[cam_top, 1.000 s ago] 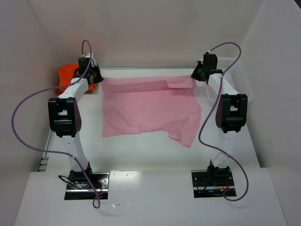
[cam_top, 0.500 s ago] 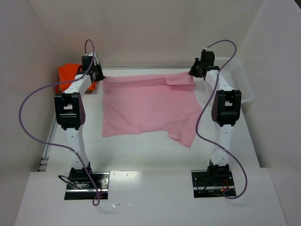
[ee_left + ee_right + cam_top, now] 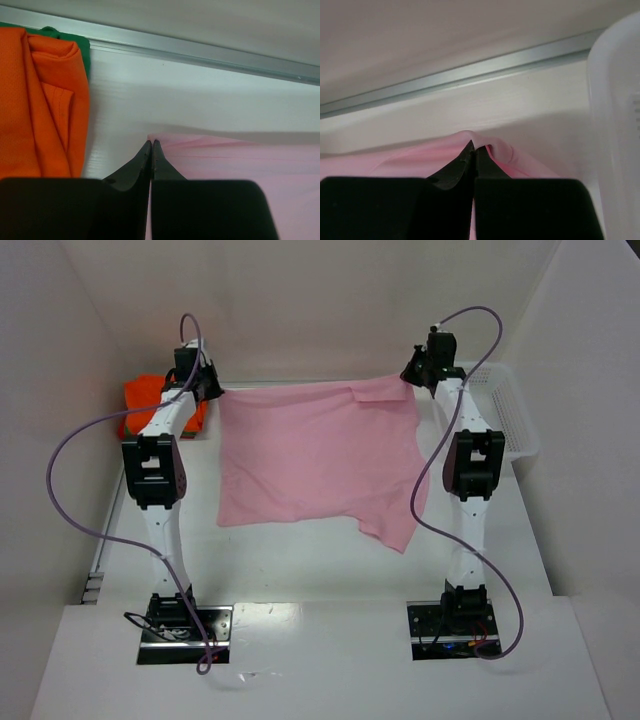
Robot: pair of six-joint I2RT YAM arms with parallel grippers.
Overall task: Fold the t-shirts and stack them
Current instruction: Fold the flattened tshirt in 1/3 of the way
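Observation:
A pale pink t-shirt (image 3: 315,455) hangs stretched between both arms near the back of the table, its lower edge trailing on the tabletop. My left gripper (image 3: 208,390) is shut on its far left corner (image 3: 157,139). My right gripper (image 3: 413,380) is shut on the far right corner, where the pink cloth (image 3: 495,145) bunches over the fingertips. A folded bright orange t-shirt (image 3: 145,400) lies at the back left, also filling the left of the left wrist view (image 3: 40,100). A green t-shirt edge (image 3: 75,40) peeks out beneath it.
A white plastic mesh basket (image 3: 505,410) stands at the back right, its rim (image 3: 615,100) close beside my right gripper. A metal rail (image 3: 200,52) runs along the back wall. White walls enclose the table on three sides.
Both arms have reached further back, pulling the pink t-shirt's top edge toward the back wall. The fold along its upper edge has flattened out except near my right gripper.

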